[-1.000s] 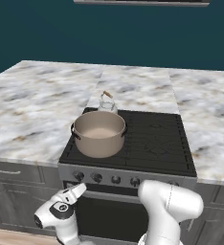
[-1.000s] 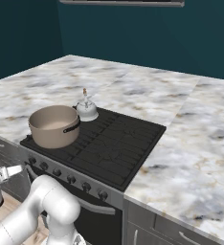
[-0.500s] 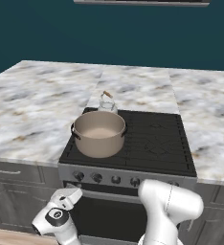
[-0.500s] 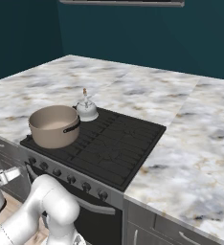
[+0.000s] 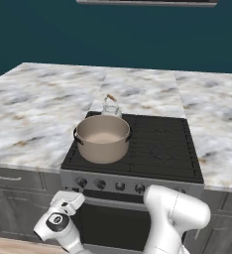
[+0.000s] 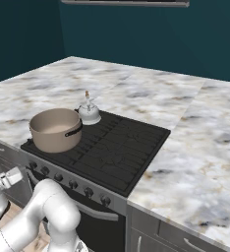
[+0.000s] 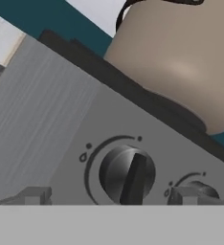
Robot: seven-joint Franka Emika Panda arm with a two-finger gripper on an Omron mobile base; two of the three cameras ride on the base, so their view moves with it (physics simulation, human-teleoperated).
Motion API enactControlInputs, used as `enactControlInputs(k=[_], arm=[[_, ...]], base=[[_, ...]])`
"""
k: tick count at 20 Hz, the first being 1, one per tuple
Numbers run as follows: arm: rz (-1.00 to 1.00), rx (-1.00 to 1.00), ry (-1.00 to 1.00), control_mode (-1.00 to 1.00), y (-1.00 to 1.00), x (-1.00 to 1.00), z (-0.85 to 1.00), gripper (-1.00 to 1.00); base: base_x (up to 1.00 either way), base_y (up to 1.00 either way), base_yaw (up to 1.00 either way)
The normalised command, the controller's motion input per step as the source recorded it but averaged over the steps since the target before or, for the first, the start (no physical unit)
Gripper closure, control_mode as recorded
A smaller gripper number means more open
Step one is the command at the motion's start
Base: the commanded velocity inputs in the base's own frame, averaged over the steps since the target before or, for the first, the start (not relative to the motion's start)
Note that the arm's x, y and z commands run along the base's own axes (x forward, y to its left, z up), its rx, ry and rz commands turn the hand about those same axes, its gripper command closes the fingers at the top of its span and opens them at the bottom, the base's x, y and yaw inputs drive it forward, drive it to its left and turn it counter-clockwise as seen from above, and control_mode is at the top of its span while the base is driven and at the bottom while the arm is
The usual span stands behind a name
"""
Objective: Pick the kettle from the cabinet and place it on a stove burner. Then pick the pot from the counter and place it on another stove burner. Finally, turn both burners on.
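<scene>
A round tan pot (image 5: 103, 138), its cream inside bare, sits on the front-left burner (image 5: 95, 154); the small silvery kettle (image 5: 110, 106) stands behind it. The gripper (image 7: 111, 196), spread wide and holding nothing, faces a dark knob (image 7: 127, 175).

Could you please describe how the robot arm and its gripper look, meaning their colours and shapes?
The arm is glossy white with thick, rounded segments. The gripper is a small white block on a round wrist with a dark circular cap. Its fingers are short, grey and blocky. No cables are visible.
</scene>
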Motion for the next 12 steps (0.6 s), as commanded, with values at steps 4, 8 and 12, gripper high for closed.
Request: enactControlInputs(k=[4,8,12], arm=[[0.00,0.07,-0.07,-1.00,0.00,0.02,0.00,-1.00],[0.01,0.06,-0.05,-1.00,0.00,0.00,0.00,-1.00],[0.04,0.07,-0.09,-1.00,0.00,0.00,0.00,-1.00]], base=[[0.00,0.00,0.00],[0.00,0.00,0.00],[0.00,0.00,0.00]])
